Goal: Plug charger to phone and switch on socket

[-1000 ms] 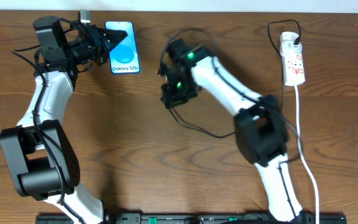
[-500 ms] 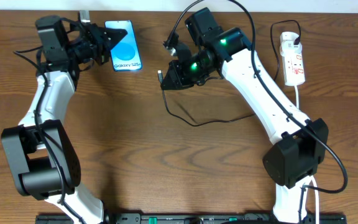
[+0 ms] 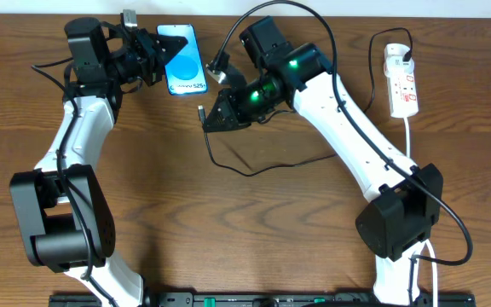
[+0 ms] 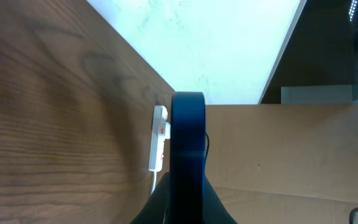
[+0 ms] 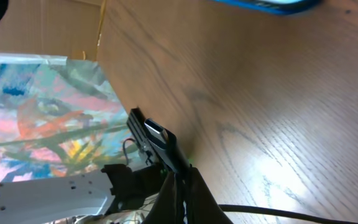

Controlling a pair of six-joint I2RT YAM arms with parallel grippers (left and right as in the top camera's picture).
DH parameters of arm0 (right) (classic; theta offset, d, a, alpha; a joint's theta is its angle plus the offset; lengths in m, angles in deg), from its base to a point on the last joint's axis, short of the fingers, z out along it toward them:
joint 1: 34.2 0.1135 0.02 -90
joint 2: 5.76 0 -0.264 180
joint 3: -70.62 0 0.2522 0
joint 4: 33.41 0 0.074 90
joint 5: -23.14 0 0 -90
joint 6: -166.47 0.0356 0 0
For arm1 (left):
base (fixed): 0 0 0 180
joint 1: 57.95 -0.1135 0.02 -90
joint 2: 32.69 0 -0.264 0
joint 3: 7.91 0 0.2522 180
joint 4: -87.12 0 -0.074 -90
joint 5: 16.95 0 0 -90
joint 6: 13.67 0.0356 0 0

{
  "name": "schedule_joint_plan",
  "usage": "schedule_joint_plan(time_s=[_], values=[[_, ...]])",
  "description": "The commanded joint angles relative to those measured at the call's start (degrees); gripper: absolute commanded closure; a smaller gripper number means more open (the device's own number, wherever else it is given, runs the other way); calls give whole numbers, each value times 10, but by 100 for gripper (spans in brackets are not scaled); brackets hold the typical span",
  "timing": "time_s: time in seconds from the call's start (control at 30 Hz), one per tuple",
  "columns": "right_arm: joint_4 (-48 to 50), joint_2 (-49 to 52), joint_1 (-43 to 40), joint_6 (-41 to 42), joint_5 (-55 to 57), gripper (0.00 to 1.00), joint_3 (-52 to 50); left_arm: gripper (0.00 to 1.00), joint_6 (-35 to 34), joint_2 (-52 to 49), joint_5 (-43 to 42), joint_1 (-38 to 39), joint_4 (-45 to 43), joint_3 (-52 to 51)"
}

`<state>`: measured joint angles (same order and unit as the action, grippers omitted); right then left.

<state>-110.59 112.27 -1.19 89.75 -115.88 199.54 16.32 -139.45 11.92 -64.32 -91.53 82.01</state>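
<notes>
Upper left, the phone [image 3: 186,60] is seemingly pinched by the left gripper [image 3: 162,53]; the charger [image 5: 154,137] is clamped in the right gripper [image 3: 211,118].

Robotics test bench, lab-type room. Noted: a bare wooden table [image 3: 143,213] carried two white-and-black jointed arms, the left arm [image 3: 75,153] and the right arm [image 3: 348,128]. A black rail [image 3: 254,299] ran along its edge. Plain cardboard panels [image 4: 291,149] stood beyond the table. A paint-splashed sheet [image 5: 36,112] showed at one side.
</notes>
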Motion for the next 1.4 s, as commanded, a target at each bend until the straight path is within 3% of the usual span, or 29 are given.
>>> schedule_joint_plan(time_s=[0.0, 0.3, 1.37], values=[[7, 4, 5, 15, -25, 99, -2, 93, -3, 3, -9, 0, -6, 7], [37, 33, 3, 31, -65, 99, -5, 93, -5, 3, -45, 0, -63, 7], [106, 49, -14, 67, -97, 99, -5, 93, -3, 3, -60, 0, -64, 7]])
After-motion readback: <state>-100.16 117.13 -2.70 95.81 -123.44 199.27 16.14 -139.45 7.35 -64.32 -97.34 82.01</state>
